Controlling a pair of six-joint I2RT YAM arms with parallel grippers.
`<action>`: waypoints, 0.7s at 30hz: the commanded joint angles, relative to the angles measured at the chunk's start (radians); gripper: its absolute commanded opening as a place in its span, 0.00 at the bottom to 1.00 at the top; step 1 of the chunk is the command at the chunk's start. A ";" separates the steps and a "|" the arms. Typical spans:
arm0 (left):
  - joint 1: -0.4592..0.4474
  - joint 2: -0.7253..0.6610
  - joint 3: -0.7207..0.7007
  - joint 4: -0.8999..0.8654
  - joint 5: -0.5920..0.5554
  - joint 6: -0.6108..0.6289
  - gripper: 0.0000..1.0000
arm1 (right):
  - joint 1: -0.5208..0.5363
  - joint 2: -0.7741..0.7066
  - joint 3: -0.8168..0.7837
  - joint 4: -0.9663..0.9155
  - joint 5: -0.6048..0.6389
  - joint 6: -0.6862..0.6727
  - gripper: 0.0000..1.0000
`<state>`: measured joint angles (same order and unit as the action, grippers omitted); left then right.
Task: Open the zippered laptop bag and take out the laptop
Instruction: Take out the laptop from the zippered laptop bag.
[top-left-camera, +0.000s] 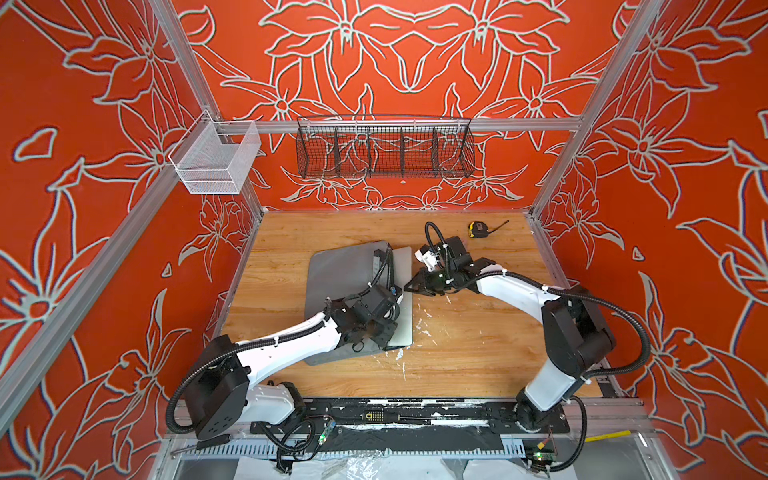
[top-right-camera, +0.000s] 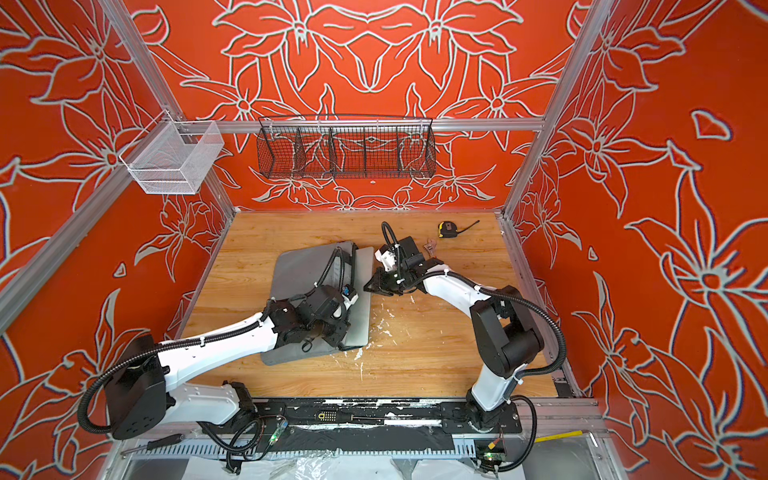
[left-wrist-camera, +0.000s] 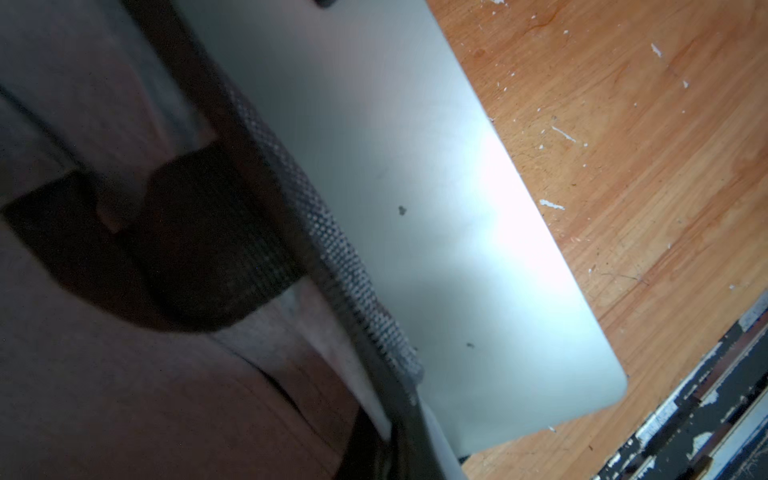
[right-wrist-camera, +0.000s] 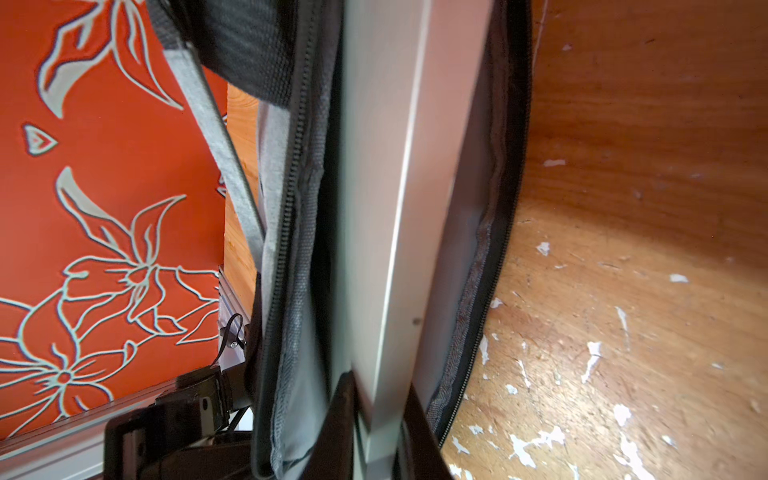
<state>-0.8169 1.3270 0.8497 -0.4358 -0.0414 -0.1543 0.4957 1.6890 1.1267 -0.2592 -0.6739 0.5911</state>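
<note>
A grey laptop bag (top-left-camera: 340, 272) (top-right-camera: 301, 266) lies flat on the wooden table, its zip open along the right side. The silver-grey laptop (top-left-camera: 404, 264) (top-right-camera: 365, 266) sticks partway out of that side. My right gripper (top-left-camera: 409, 286) (top-right-camera: 368, 287) is shut on the laptop's edge. In the right wrist view its fingers (right-wrist-camera: 338, 424) clamp the laptop (right-wrist-camera: 395, 166) between the bag's (right-wrist-camera: 297, 249) open zip halves. My left gripper (top-left-camera: 384, 334) (top-right-camera: 338, 336) is shut on the bag's near zip edge (left-wrist-camera: 353, 266), beside the bare laptop lid (left-wrist-camera: 436, 208).
A yellow tape measure (top-left-camera: 478, 229) lies at the back right of the table (top-left-camera: 478, 353), and a small metal tool (top-right-camera: 430, 248) lies nearer the right wrist. A black wire basket (top-left-camera: 384, 149) and a white mesh basket (top-left-camera: 216, 160) hang on the rails. White flecks dot the wood.
</note>
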 joint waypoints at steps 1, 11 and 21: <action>0.005 0.014 -0.028 -0.064 0.002 0.003 0.00 | -0.012 -0.054 -0.030 0.007 0.016 -0.084 0.00; 0.008 -0.042 -0.058 -0.060 -0.042 -0.029 0.00 | -0.037 -0.143 -0.125 0.085 0.030 -0.046 0.00; 0.030 -0.090 -0.086 -0.080 -0.079 -0.091 0.00 | -0.068 -0.247 -0.265 0.125 0.084 -0.002 0.00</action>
<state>-0.8104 1.2537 0.7856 -0.4179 -0.0513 -0.2214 0.4419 1.4822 0.8879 -0.1436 -0.6682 0.6510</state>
